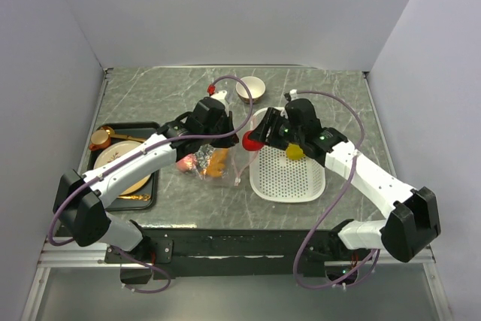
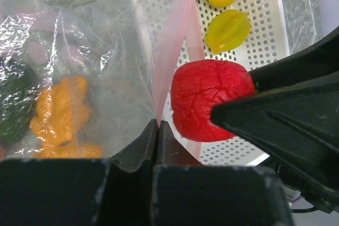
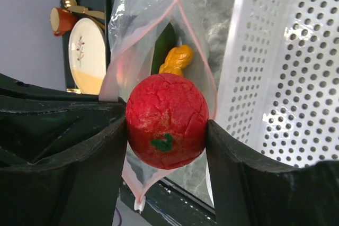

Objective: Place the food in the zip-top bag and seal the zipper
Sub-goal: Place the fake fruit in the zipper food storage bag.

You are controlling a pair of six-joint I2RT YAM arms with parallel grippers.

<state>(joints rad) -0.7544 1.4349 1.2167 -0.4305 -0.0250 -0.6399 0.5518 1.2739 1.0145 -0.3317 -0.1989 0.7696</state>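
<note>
My right gripper (image 3: 167,126) is shut on a red round toy fruit (image 3: 167,120), holding it at the open mouth of the zip-top bag (image 3: 143,19). My left gripper (image 2: 158,125) is shut on the pale pink zipper (image 2: 172,51) and holds one lip of the mouth up. Inside the clear bag (image 2: 106,62) lie an orange piece (image 2: 58,112) and a dark green one (image 2: 13,109). From above, the red fruit (image 1: 252,140) hangs between the bag (image 1: 203,162) and the basket. Two yellow pieces (image 2: 228,29) rest in the basket.
The white perforated basket (image 1: 289,182) sits just right of the bag. A black tray (image 1: 150,186) with a cream-white plate and a cup (image 1: 100,139) is at the left. A small bowl (image 1: 250,89) stands behind.
</note>
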